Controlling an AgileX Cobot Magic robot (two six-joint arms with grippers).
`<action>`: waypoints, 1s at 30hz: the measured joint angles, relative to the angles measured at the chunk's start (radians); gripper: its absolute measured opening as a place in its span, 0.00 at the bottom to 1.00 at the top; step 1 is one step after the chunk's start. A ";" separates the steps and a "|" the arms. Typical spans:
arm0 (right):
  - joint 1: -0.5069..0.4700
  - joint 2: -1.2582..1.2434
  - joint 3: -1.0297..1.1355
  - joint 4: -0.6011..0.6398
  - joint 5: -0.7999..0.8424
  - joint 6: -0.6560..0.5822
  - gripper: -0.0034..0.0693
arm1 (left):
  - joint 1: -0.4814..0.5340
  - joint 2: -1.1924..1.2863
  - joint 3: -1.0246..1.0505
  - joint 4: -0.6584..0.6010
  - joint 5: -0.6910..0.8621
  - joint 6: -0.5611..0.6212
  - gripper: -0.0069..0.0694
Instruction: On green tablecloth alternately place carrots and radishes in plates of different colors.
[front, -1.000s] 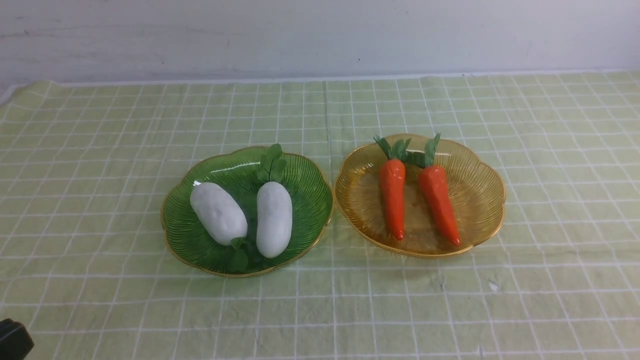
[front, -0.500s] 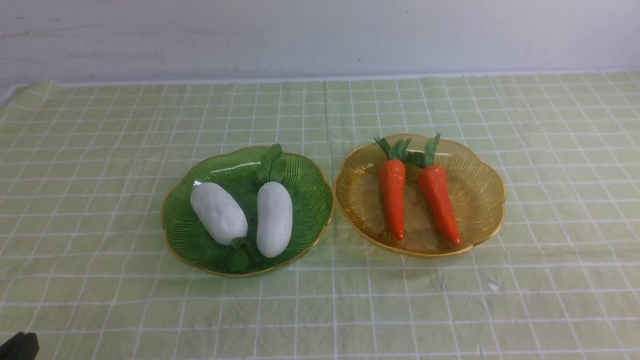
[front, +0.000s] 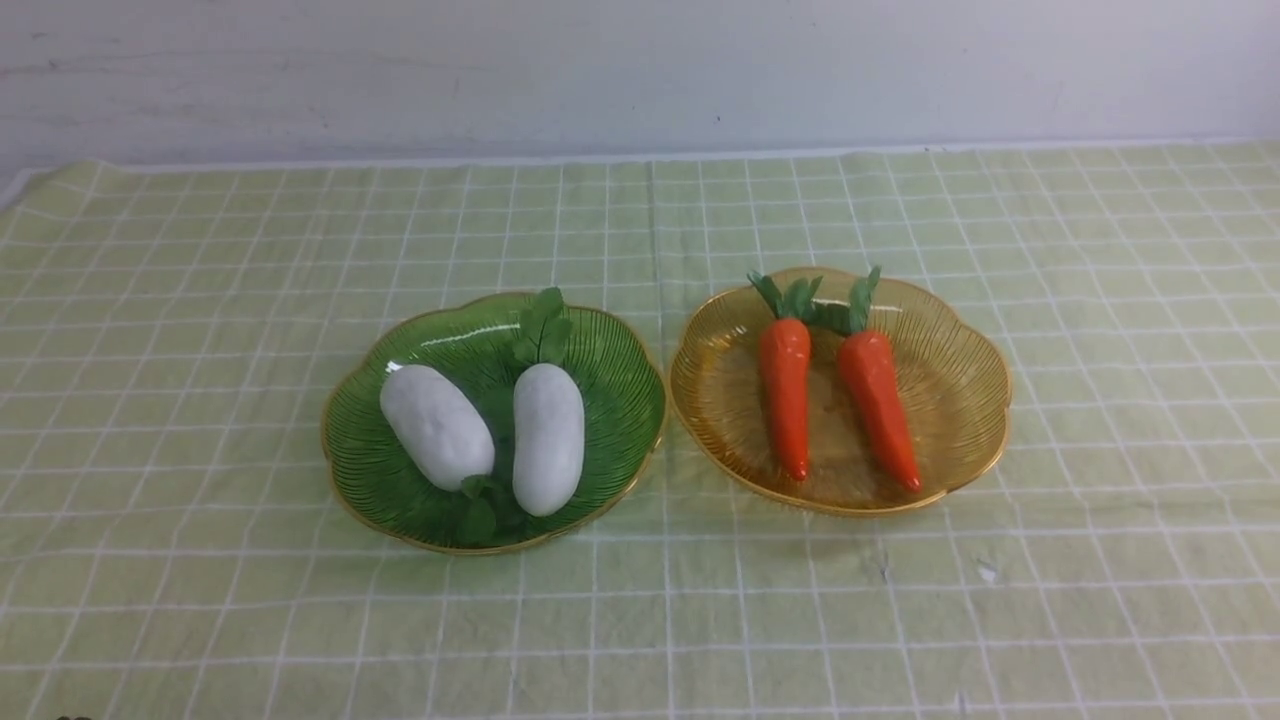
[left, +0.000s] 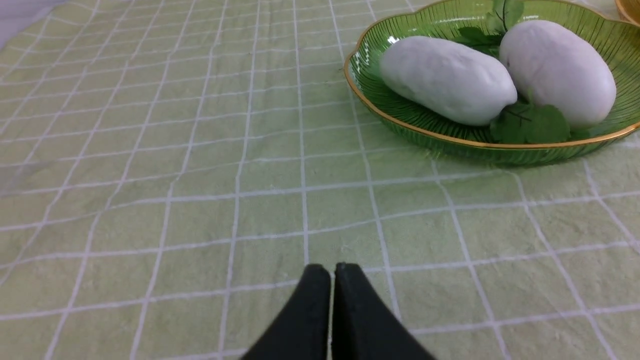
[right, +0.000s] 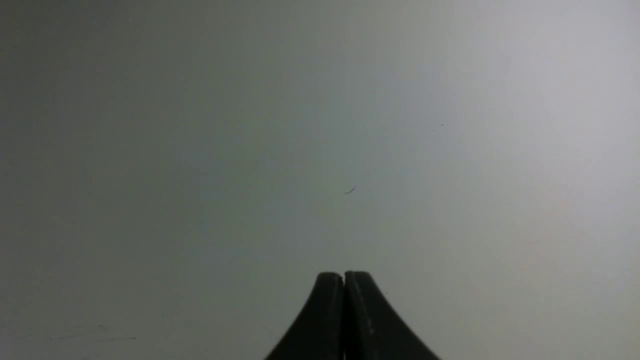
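Two white radishes (front: 437, 426) (front: 548, 437) lie side by side in the dark green plate (front: 620, 400) at centre left of the green tablecloth (front: 200, 350). Two orange carrots (front: 786, 396) (front: 879, 404) lie in the amber plate (front: 960, 390) just right of it. In the left wrist view my left gripper (left: 333, 270) is shut and empty, low over the cloth, short of the green plate (left: 400, 122) and its radishes (left: 446, 80) (left: 557, 70). My right gripper (right: 344, 276) is shut and empty, facing a plain grey surface. Neither gripper shows in the front view.
A pale wall (front: 640, 70) rises behind the table's far edge. The two plates almost touch at the middle of the table. A small mark sits on the cloth (front: 985, 571) in front of the amber plate.
The dark left gripper tip at the front view's bottom left corner has slid down and out of the picture. Plates, radishes and carrots have not moved.
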 joint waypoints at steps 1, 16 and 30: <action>0.000 0.000 0.000 0.000 0.000 0.000 0.03 | 0.000 0.000 0.000 0.000 0.000 0.000 0.08; 0.000 0.000 0.000 0.000 0.000 0.000 0.03 | 0.000 0.000 0.000 0.000 0.003 -0.001 0.08; -0.078 0.000 0.177 -0.276 0.068 -0.131 0.03 | 0.000 0.000 0.000 0.000 0.004 -0.001 0.08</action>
